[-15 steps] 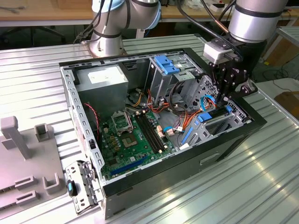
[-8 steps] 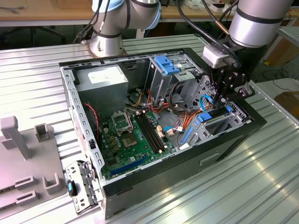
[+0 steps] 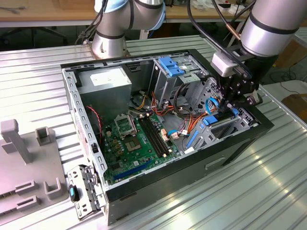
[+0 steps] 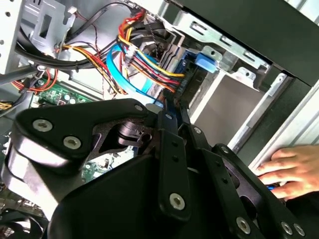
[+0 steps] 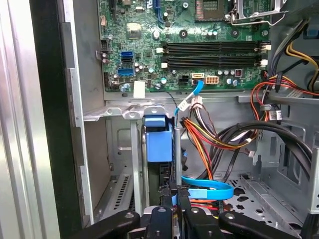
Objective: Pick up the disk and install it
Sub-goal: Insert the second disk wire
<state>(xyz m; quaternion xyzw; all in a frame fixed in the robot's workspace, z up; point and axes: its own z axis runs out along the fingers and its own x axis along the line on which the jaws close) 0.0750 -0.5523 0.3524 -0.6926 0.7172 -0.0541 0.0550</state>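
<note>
Gripping the disk (image 5: 158,144), claw (image 5: 173,191) closed.

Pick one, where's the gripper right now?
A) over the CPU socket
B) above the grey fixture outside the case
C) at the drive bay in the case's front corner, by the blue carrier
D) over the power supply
C: in the exterior view the gripper is down inside the case at the drive bay, next to the blue carrier.

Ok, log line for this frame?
pincer: inside case's front drive bay | disk: edge-on in bay slot, at fingertips | grip: unclear | hand: beside case
</note>
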